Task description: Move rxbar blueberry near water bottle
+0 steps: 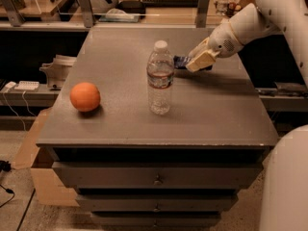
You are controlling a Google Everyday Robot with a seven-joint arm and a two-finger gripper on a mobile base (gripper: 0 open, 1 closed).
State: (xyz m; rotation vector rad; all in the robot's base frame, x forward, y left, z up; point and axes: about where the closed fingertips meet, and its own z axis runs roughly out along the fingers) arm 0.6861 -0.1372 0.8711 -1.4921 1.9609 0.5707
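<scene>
The water bottle (pixel 160 77) stands upright near the middle of the grey table (pixel 120 124), clear with a white cap. My gripper (pixel 196 61) comes in from the upper right and is shut on the rxbar blueberry (pixel 182 61), a small dark blue bar. It holds the bar just above the tabletop, close to the right of the bottle's upper part. Most of the bar is hidden by the pale fingers (pixel 202 59).
An orange ball-like fruit (pixel 85 96) lies on the left of the table. Shelving with clutter (pixel 120 11) runs behind the far edge. A cardboard box (pixel 41 177) sits on the floor at the left. My white base (pixel 288 186) fills the lower right.
</scene>
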